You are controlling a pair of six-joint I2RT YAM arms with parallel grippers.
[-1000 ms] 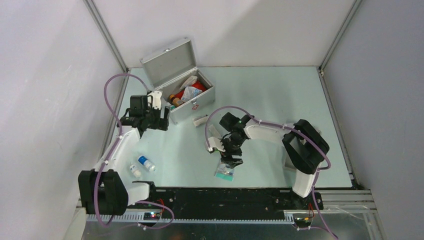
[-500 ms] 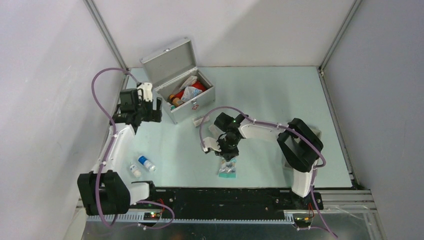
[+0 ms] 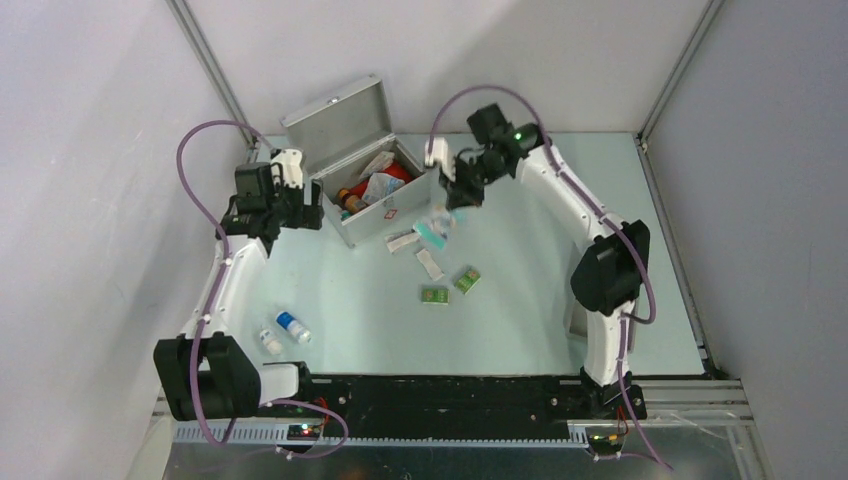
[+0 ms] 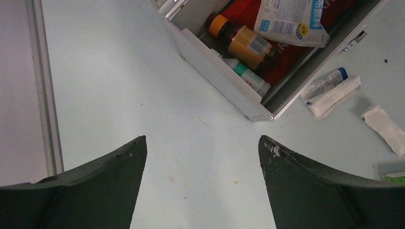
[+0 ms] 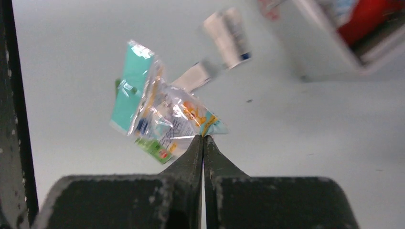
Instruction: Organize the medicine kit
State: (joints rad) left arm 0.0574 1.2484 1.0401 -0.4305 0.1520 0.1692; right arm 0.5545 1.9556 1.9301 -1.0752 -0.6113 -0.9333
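Kit [image 3: 392,213] at far left of table [image 3: 540,210], lid up; brown bottle [image 4: 242,42] and white packet [image 4: 290,18] inside. Right gripper [image 5: 203,139] just right of kit, jaws pinched on a corner of dangling sachet [image 5: 160,117]. Left gripper [image 4: 203,143] off kit's left end, jaws wide apart, empty.

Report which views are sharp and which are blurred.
Left wrist: sharp, labels inside the medicine kit crisp. Right wrist: clear packet pinched in the right gripper fairly crisp, background tube smeared. Top external: even light, soft shadows, the packet blurred.
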